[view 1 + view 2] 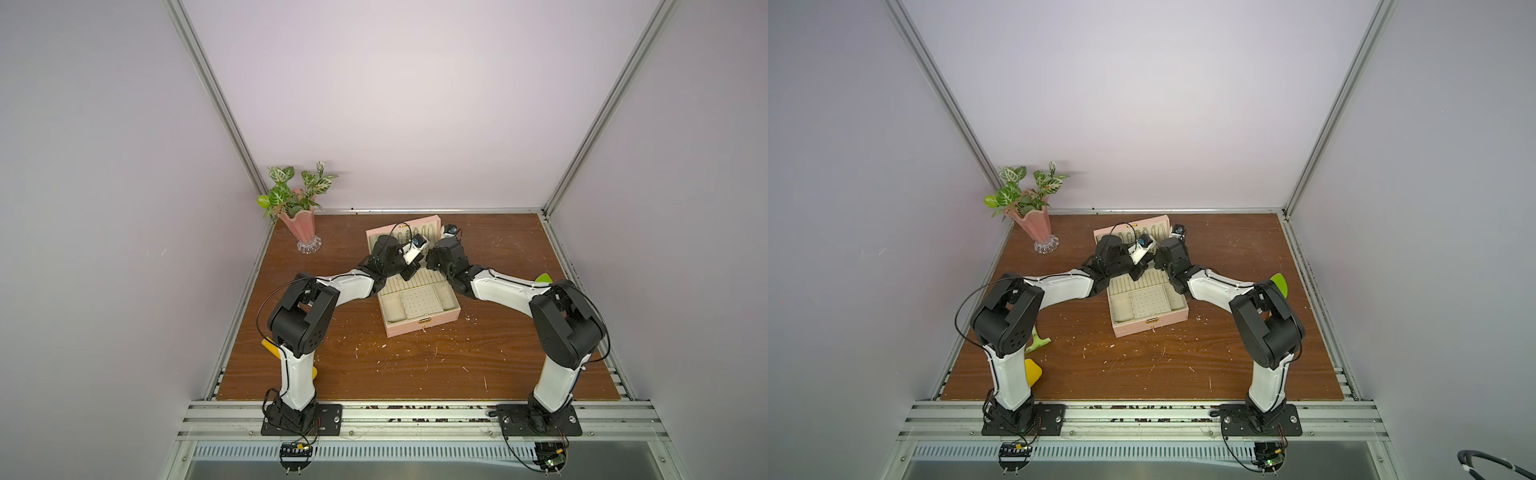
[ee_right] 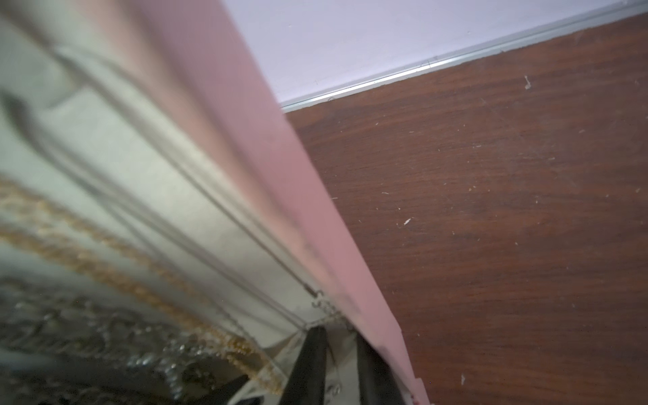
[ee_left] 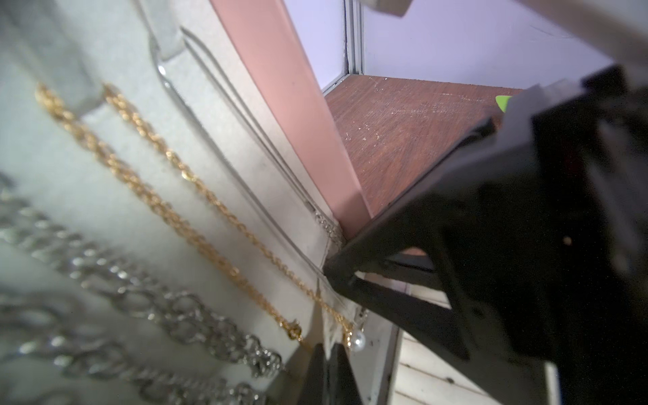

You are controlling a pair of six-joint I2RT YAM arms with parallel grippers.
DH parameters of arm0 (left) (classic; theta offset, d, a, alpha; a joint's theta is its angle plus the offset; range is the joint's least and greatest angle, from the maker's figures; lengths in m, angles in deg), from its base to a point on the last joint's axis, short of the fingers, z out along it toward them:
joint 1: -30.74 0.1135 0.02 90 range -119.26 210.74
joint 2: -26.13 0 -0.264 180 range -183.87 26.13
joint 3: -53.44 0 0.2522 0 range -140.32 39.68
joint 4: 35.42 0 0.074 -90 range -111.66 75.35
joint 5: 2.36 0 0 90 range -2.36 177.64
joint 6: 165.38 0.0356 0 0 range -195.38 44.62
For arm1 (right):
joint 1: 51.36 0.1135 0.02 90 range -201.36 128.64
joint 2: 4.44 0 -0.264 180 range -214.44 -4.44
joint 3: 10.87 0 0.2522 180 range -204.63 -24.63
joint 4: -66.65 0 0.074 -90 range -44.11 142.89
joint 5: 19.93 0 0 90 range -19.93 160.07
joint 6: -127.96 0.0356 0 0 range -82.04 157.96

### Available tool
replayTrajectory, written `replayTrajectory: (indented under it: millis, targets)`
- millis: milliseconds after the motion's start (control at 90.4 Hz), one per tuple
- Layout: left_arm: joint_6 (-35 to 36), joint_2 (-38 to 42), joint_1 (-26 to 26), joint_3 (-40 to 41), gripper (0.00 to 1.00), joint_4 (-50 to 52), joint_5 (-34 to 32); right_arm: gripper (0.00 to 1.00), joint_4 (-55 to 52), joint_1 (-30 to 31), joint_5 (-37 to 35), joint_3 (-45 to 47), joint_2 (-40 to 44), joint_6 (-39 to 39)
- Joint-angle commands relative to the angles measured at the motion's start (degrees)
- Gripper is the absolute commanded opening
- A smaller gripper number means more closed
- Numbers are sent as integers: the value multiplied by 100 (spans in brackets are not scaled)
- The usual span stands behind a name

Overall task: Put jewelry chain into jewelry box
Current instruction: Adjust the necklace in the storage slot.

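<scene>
The pink jewelry box (image 1: 424,326) (image 1: 1150,326) lies open mid-table with its lid (image 3: 298,105) (image 2: 280,175) standing up at the back. The jewelry chain (image 3: 324,222) (image 2: 317,292) hangs as thread-thin pale strands down the lid's cream lining, beside the pink edge. My left gripper (image 3: 326,345) is shut, pinching the cream cloth edge of the lid's pocket. My right gripper (image 2: 338,336) sits at the lid's lower corner. Its jaws stand a little apart, with a fine strand of the chain running through the gap. Both wrists (image 1: 386,257) (image 1: 446,255) meet over the box's back half.
Gold rope chains (image 3: 157,203), chunky silver chains (image 3: 140,294) and a pearl (image 3: 358,339) also hang on the lid lining. A pink vase with a plant (image 1: 301,226) (image 1: 1034,226) stands back left. A yellow object (image 1: 1032,372) lies by the left arm, a green one (image 1: 544,277) behind the right arm.
</scene>
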Motion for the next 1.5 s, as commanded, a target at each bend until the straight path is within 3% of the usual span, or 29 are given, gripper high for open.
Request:
replayTrajectory:
  millis: [0,77,465,918,1073,1250,1493]
  targets:
    - [-28,-60,31,-113,1,-204,129,10,138,-185,-229,-142,-55,-72]
    - [-43,-58,31,-113,1,-208,128,0,161,-183,-162,-142,29,-117]
    - [-81,-72,31,-130,1,-220,75,0,423,-182,305,-34,740,-148]
    - [-93,-76,31,-139,1,-209,83,0,285,-133,388,-41,765,-217]
    - [-178,-85,31,-139,1,-258,211,12,46,-79,188,-93,646,-157]
    - [-214,-94,31,-156,1,-248,252,15,-181,-59,-251,-276,475,-156]
    - [-212,-127,31,-214,1,-194,295,17,-420,-70,-325,-544,202,-322]
